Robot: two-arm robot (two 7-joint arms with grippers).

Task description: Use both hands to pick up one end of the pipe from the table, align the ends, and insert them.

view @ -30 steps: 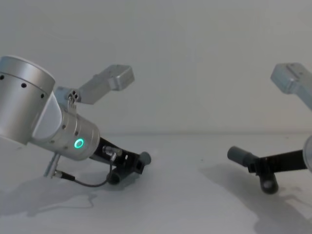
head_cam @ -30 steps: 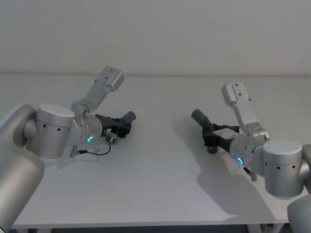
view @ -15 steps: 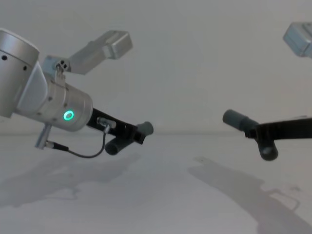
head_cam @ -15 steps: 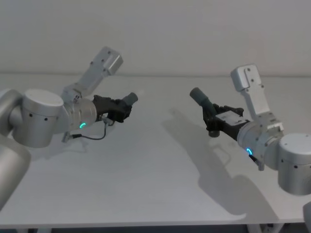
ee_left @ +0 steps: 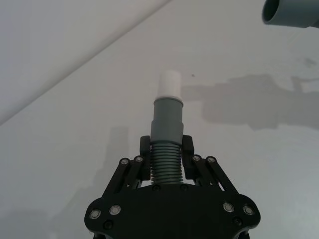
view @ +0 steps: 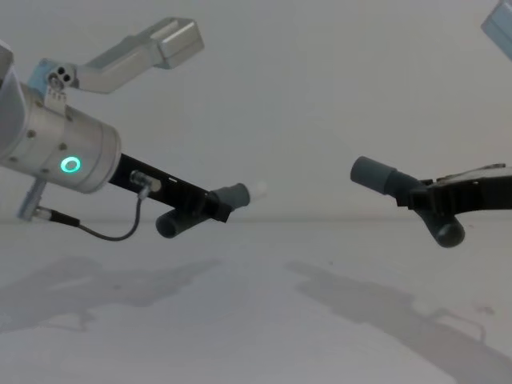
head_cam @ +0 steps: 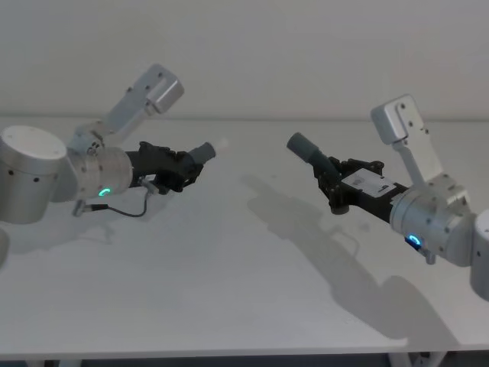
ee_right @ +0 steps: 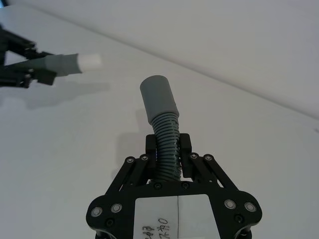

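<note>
**Two pipe halves held in the air, ends facing across a gap**

At the left of the head view, the left gripper (head_cam: 177, 170) is clenched on the ribbed middle of the left pipe piece (head_cam: 200, 152). Its fingers (ee_left: 144, 158) press against the ribs on either side. The piece hangs clear of the worktop (head_cam: 229, 275). Its grey collar points toward mid-frame and ends in a white stub (head_cam: 222, 143).

The two ends are well apart and roughly level in the chest view. The arms' shadows fall on the worktop beneath the gap.

At the right, the right gripper (head_cam: 336, 183) is closed tight on the ribbed section of the right pipe piece (head_cam: 306, 147). Its smooth collar tilts up and back toward the left piece, and the bent lower end sticks out below the gripper. A pale wall (head_cam: 267, 53) stands behind both.
</note>
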